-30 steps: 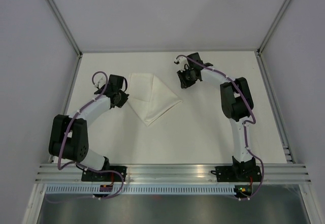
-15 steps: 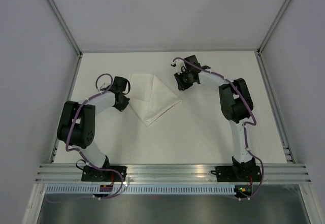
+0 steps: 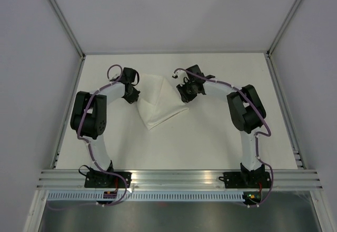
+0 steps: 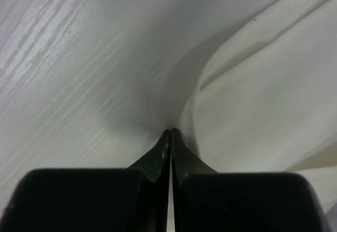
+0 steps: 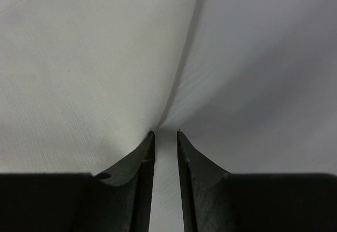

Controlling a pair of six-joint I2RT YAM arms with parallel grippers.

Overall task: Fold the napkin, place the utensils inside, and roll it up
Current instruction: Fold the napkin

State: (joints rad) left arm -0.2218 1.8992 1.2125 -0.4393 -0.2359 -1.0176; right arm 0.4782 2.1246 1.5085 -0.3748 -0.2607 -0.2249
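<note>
Nearest to us, the table on the near side of the napkin is bare. No utensils show in any view, so we judge the folding step to be in progress. The napkin lies bunched between the two tools, with one corner pointing toward the arm bases.

The left gripper sits at the napkin's left edge. Its jaws are fully closed and the cloth hem meets the tips and rises from them. We read this as a pinch taken to carry that edge across. The right gripper sits at the napkin's right edge with its jaws narrowly parted. The hem leads to the gap but does not appear clamped. We judge it to be lining up a hold or a brace.

Compared with one second earlier:
- The left gripper has travelled farther from the bases and inward, drawing the napkin's left flap with it.
- The napkin is now narrower and peaked.
- The right gripper has come in from beyond the napkin's far right corner.
</note>
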